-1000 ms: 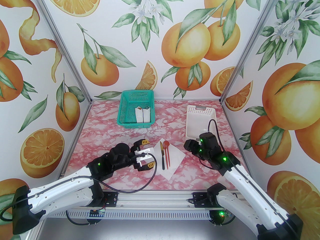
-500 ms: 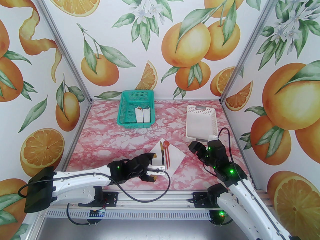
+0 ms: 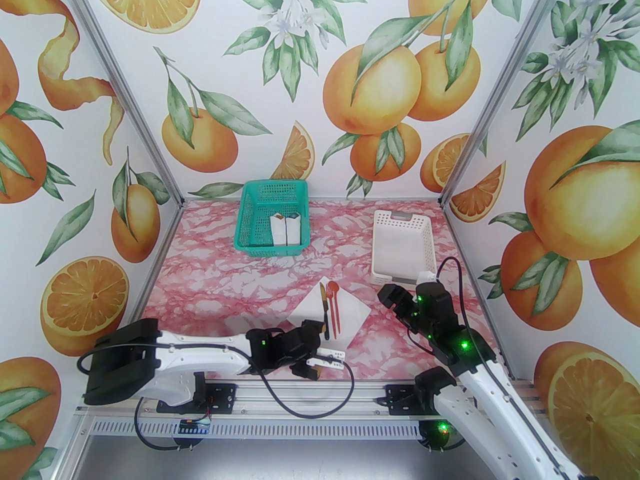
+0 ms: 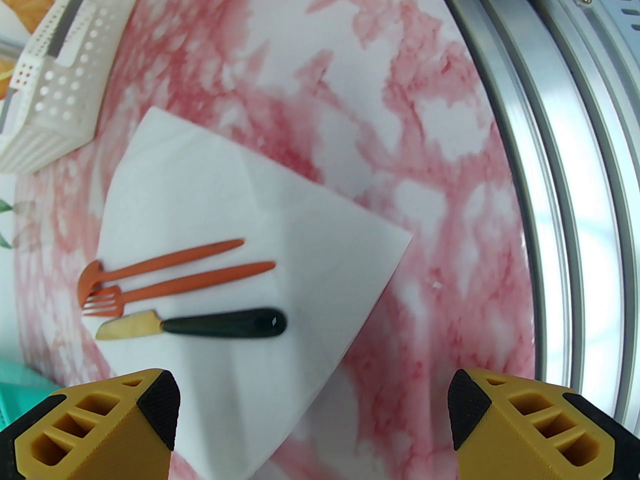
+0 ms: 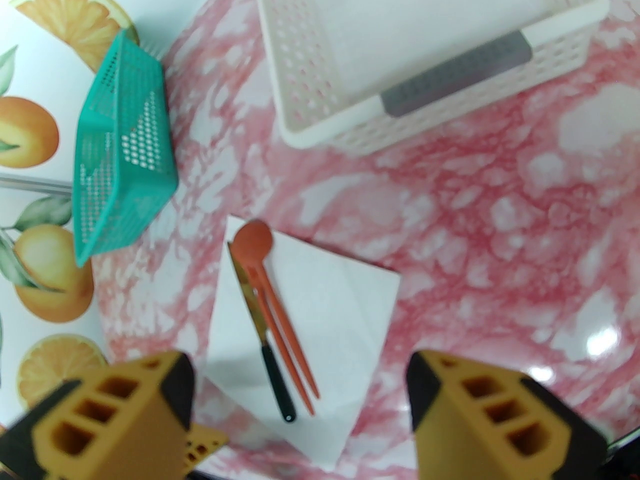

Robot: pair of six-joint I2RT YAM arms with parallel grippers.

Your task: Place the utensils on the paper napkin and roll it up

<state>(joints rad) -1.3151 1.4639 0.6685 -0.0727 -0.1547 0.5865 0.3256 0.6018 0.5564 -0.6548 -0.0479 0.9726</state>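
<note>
— Locating the task items: where is the paper napkin (image 3: 354,313)?
— Flat on the pink marbled desk (image 3: 215,278), near its front edge, one corner pointing toward the arms.
— Position of the knife (image 4: 220,323), fork (image 4: 200,280) and spoon (image 4: 170,260)?
— All three lie on the napkin, side by side, heads toward the back wall. In the top view the knife is leftmost, the fork in the middle and the spoon on the right.
— State of the left gripper (image 4: 312,398)?
— Fingers spread wide, nothing between them. It sits low at the napkin's near-left edge. Contact with the paper cannot be confirmed.
— State of the right gripper (image 5: 300,388)?
— Fingers spread, empty. It hangs above the desk, right of the napkin and just in front of the white basket (image 3: 380,248).
— Other items?
— A green basket (image 3: 250,218) at the back left holds two white wrapped bundles (image 3: 285,230).
</note>
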